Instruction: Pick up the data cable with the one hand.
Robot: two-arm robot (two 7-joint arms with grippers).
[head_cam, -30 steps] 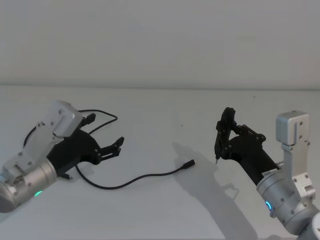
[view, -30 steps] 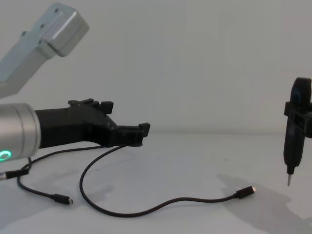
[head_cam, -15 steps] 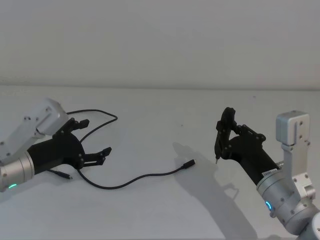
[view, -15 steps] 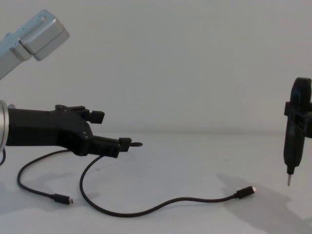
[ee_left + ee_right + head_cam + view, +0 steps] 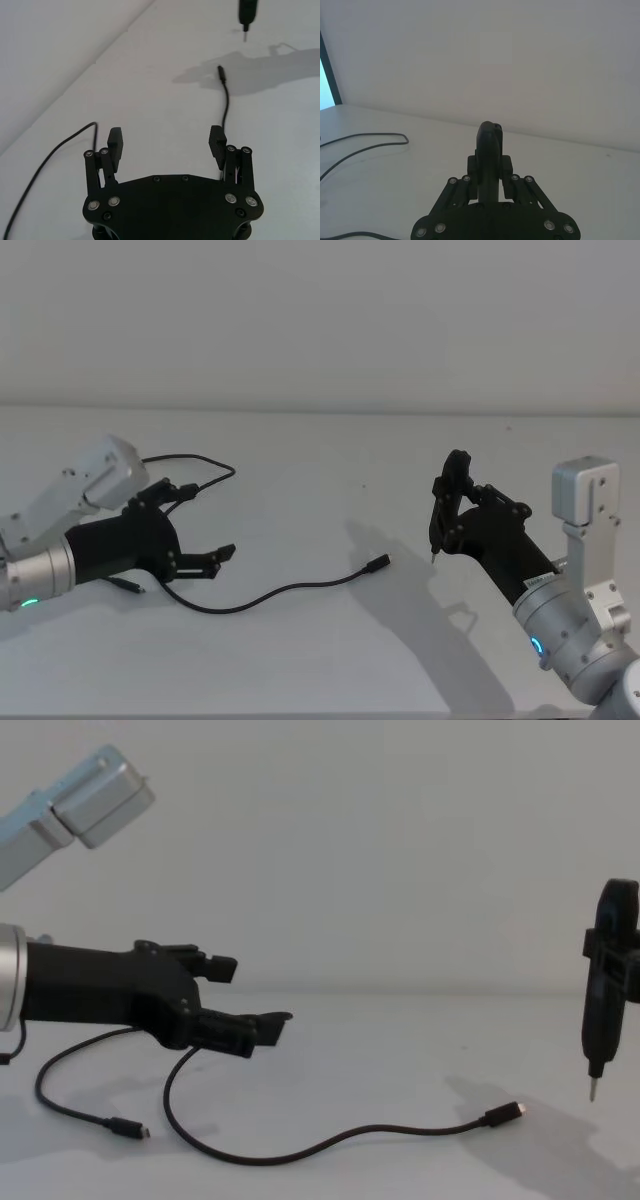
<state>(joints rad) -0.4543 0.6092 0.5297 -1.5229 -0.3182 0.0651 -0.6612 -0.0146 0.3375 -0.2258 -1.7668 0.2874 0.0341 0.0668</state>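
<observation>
Spanning the scene, the pale counter (image 5: 330, 460) carries everything. The left arm (image 5: 45, 570) reaches in from the left edge, with the left gripper (image 5: 205, 522) hovering well above the surface, its short fingers spread wide and nothing between them. The right gripper (image 5: 452, 525) hangs well apart on the right, clamped around a narrow dark tool (image 5: 445, 502), so the left is plainly the nearer one. The data cable (image 5: 300, 589) lies slack on the counter. Its loop passes under and just beside the left gripper, then its long run sweeps away to the right, roughly along the direction the gripper points. The plug (image 5: 377, 563) with its pale tip ends that run between the two grippers, closer to the tool's tip. By my judgement the plug needs a forward reach, while the loop sits almost directly below the open fingers.
</observation>
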